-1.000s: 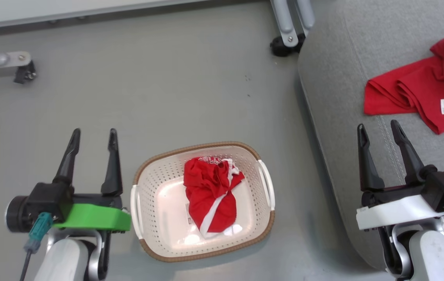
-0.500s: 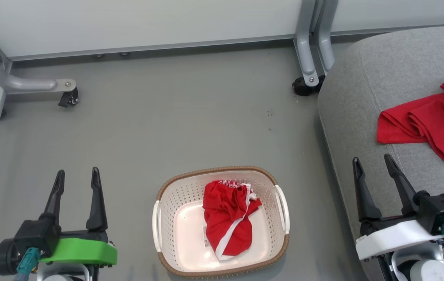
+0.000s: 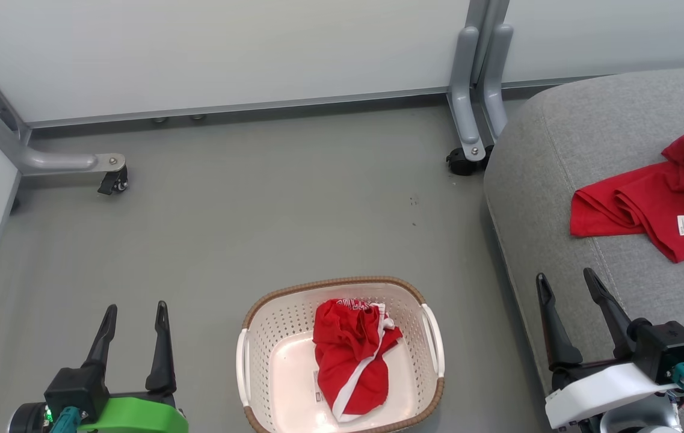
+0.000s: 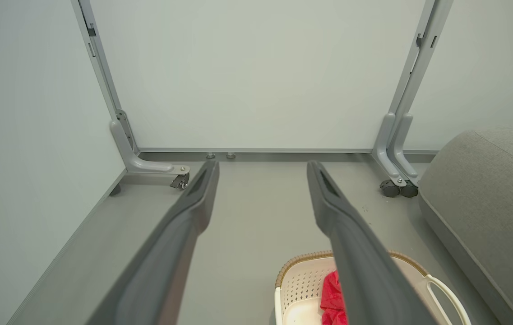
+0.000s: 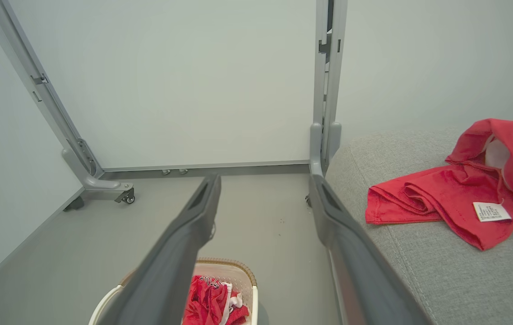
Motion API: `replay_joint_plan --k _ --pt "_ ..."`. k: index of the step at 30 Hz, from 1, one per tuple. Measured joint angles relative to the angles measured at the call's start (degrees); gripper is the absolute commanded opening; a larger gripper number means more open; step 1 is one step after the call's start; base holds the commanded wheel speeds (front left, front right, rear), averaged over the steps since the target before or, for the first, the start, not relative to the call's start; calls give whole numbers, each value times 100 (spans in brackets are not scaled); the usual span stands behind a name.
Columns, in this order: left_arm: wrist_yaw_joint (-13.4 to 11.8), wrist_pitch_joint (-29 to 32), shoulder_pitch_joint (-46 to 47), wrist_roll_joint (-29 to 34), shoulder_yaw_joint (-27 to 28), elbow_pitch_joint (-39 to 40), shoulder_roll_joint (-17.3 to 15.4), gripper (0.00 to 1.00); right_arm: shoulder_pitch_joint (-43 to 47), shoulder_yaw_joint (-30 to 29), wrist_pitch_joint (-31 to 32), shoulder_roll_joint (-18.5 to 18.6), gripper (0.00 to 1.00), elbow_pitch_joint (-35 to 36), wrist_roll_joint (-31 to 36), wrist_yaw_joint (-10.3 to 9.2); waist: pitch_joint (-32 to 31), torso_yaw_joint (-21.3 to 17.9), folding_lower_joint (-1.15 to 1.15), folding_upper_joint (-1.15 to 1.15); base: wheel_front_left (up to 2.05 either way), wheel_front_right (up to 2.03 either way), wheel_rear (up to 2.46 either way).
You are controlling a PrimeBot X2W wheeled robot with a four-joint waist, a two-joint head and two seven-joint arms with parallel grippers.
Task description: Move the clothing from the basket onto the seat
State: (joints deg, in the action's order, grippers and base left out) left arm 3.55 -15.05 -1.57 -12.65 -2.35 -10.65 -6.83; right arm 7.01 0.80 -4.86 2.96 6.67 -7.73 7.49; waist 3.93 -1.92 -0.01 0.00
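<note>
A plain grey floor spreads across the centre, with pale partition panels along the top, a grey metal foot on a black castor at upper left, paired grey uprights at upper right, and tiny dark specks below them.

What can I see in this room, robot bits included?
basket: one, cream with brown rim, on the floor.
clothing in basket: one crumpled bundle, red with white stripe.
seat: one, grey fabric, to the right.
clothing on seat: heap, count unclear, red, white label showing.
panel legs: three, grey metal on black castors, below the pale panels.
floor: one, grey.
left fingers: two, dark, open and empty, left of the basket.
right fingers: two, dark, open and empty, by the seat's edge.
</note>
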Motion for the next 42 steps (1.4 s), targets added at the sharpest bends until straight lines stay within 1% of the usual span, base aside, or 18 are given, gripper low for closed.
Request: replay_joint_plan --k 18,24,28,32,38,42 --pt "108 0 23 253 135 -212 171 100 -7 43 49 -5 100 42 29 0 58 -28 0 0 0 0 0" --pt "175 1 195 346 107 -269 186 100 -33 43 75 -7 100 68 20 0 139 -1 0 0 0 0 0" --pt "249 0 453 365 -83 -393 219 100 -142 46 75 -7 100 119 31 0 275 -10 0 0 0 0 0" --pt "310 1 906 407 -456 -655 255 100 -360 74 26 -7 100 216 37 0 517 -44 0 0 0 0 0" --pt "356 -2 1680 344 -898 -1067 323 100 -881 197 -104 13 100 326 32 0 1069 -141 1 0 0 0 0" --pt "375 -10 2195 337 -1338 -1519 368 100 -1238 209 -245 29 100 386 23 0 1536 -228 1 0 0 0 0"
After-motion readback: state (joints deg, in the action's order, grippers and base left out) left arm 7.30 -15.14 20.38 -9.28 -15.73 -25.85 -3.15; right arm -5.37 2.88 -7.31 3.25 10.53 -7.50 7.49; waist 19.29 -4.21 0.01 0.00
